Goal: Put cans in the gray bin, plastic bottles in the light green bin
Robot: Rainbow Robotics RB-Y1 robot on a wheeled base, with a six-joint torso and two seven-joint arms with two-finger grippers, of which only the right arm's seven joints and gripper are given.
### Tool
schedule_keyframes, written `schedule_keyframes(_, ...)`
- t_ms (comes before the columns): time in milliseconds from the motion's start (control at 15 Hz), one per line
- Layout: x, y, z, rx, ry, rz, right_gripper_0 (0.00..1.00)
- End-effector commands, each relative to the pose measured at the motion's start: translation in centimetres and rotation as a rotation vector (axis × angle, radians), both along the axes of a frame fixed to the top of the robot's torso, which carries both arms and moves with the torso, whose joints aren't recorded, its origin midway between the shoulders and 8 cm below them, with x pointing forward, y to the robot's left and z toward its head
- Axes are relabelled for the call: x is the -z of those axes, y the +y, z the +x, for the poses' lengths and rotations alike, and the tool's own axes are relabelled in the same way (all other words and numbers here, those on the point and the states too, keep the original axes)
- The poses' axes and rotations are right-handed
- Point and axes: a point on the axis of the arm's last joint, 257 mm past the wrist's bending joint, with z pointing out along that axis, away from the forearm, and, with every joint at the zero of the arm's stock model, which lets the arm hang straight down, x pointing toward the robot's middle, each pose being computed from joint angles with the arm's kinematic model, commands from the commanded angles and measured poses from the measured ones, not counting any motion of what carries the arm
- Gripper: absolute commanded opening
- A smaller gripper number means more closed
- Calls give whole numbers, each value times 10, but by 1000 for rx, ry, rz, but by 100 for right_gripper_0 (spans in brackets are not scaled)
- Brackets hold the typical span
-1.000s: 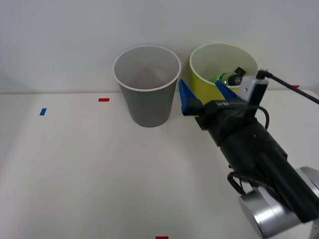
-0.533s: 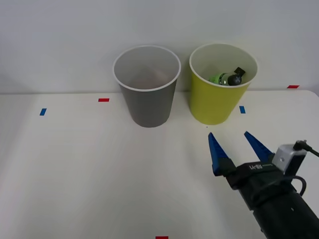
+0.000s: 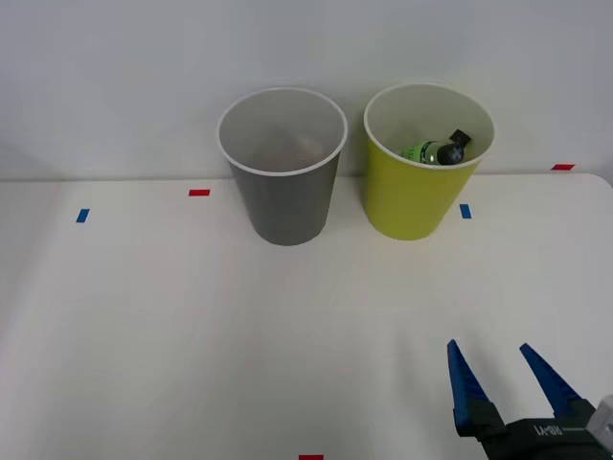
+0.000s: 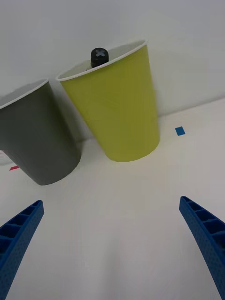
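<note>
green bottle point(image 3: 433, 150) lies inside light green bin point(image 3: 412, 206), well beyond the open claw point(image 3: 508, 383).

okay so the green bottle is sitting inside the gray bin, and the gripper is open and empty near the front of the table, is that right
Not quite. The green bottle is inside the light green bin, not the gray bin; the front view shows it leaning to the right, dark cap up. The rest holds: the right gripper is open and empty, near the table's front edge.
</note>
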Motion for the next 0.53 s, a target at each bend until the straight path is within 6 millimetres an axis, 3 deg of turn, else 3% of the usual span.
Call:
schedule_keyframes(67, 36, -27, -42, 23, -58, 15, 100)
schedule_keyframes(333, 63, -34, -83, 74, -59, 46, 100)
schedule_keyframes(533, 75, -40, -101, 117, -82, -61, 100)
